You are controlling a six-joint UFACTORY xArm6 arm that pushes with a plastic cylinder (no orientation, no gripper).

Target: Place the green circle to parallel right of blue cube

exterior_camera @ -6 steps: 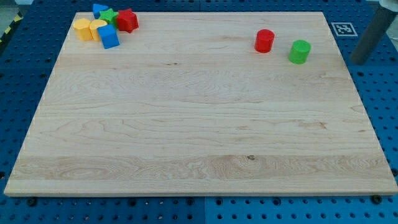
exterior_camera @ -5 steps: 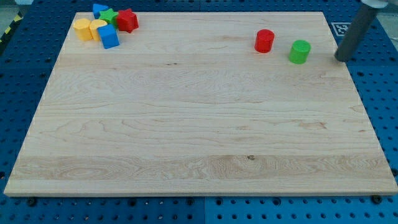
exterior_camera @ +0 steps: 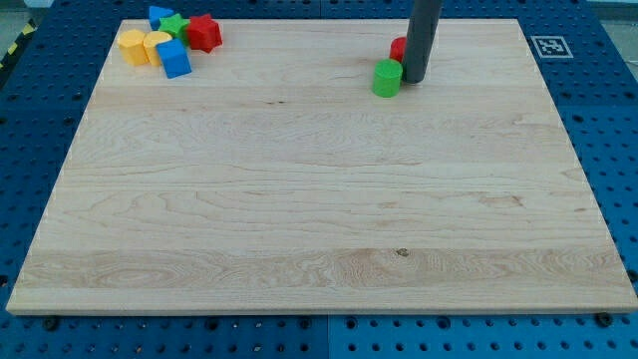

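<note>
The green circle (exterior_camera: 387, 78) is a small green cylinder at the view's upper middle-right of the wooden board (exterior_camera: 319, 199). My tip (exterior_camera: 412, 79) rests against its right side. The red cylinder (exterior_camera: 399, 48) is just above the green one, mostly hidden behind the rod. The blue cube (exterior_camera: 174, 59) sits at the view's top left, far to the left of the green circle, in a cluster of blocks.
The top-left cluster also holds a yellow hexagon-like block (exterior_camera: 132, 46), a yellow block (exterior_camera: 156, 45), a second blue block (exterior_camera: 159, 16), a green star (exterior_camera: 175, 25) and a red block (exterior_camera: 204, 33). A printed marker tag (exterior_camera: 549, 46) lies off the board's top right corner.
My rod swept in from off the board's right edge to the left. The green circle has been pushed left about a hundred pixels. The red cylinder has moved a little to the left.
</note>
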